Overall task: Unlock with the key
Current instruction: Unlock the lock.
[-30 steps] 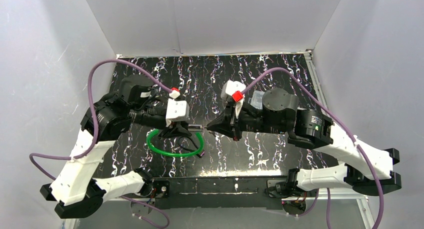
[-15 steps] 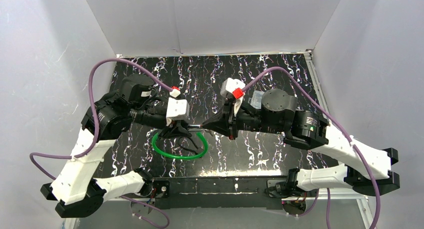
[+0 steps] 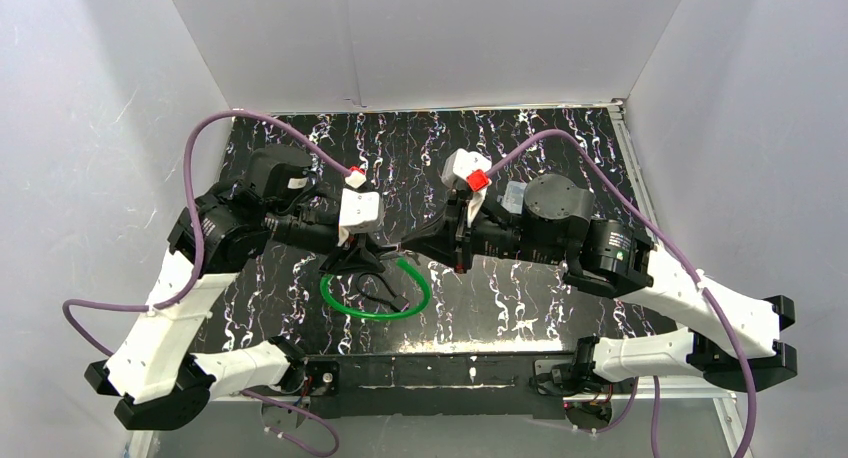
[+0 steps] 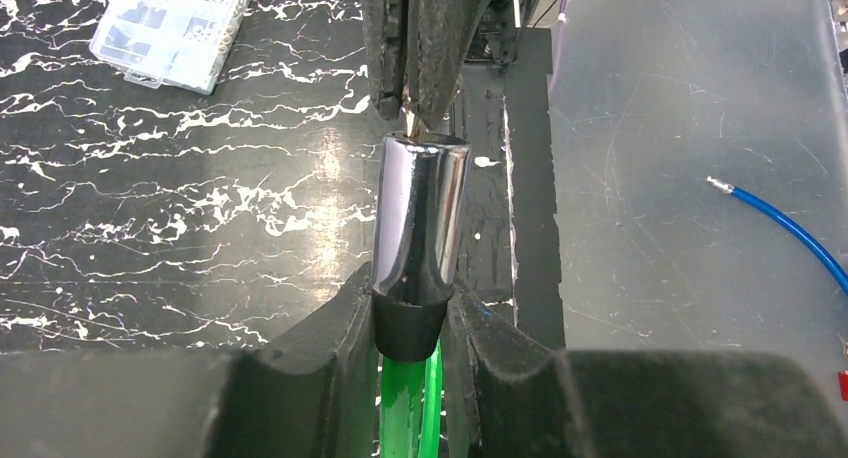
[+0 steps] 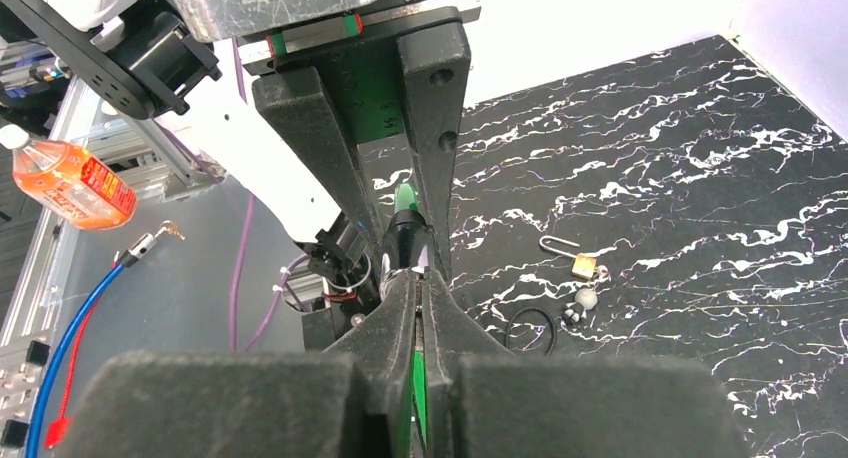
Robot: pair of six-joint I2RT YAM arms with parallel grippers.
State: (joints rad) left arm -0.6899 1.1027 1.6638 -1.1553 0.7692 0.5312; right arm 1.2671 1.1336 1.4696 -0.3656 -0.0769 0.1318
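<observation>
A cable lock with a chrome barrel (image 4: 420,218), a black collar and a green cable (image 3: 378,313) hangs in my left gripper (image 4: 412,313), which is shut on the collar. The barrel points at my right gripper (image 4: 405,98). That gripper is shut on the key (image 4: 409,124), a thin brass tip touching the barrel's end face. In the right wrist view my right gripper (image 5: 418,283) is pressed together just before the barrel (image 5: 405,243), between the left fingers (image 5: 320,148). From the top view both grippers meet above the mat's middle, left gripper (image 3: 372,250) against right gripper (image 3: 405,246).
A clear plastic box (image 3: 512,195) lies on the black marbled mat behind the right arm. A small brass padlock (image 5: 583,266), a black ring (image 5: 530,330) and small bits (image 5: 580,306) lie on the mat. An orange bottle (image 5: 70,183) and a blue cable (image 4: 790,228) sit beyond the table.
Both grippers have shifted slightly back, the left one also right, while staying tip to tip. The right gripper has closed in on the lock. The green cable loop has swung to the right.
</observation>
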